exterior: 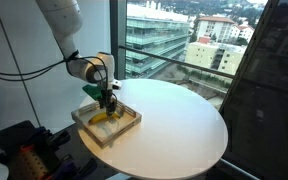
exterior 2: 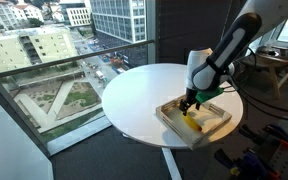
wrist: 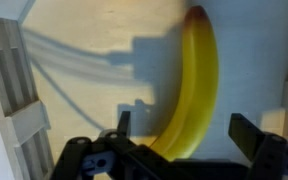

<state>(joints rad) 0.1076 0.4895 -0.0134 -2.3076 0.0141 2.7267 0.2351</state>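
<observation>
No text, label, brand, number or sign can be read anywhere, neither on the banana (wrist: 191, 80), the tray (exterior: 100, 143), the table (exterior: 184, 120) and the gripper (wrist: 181, 130), nor on the far buildings (exterior 2: 114, 15) outside the window.

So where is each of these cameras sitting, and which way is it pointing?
An exterior view: beside the round table, facing the windows; the arm comes in upper left, gripper over the wooden tray.
An exterior view: across the table, windows on its left; the arm enters upper right.
Wrist view: looks straight down at the banana; open fingers at the bottom.
Shared: all show banana and gripper.
</observation>
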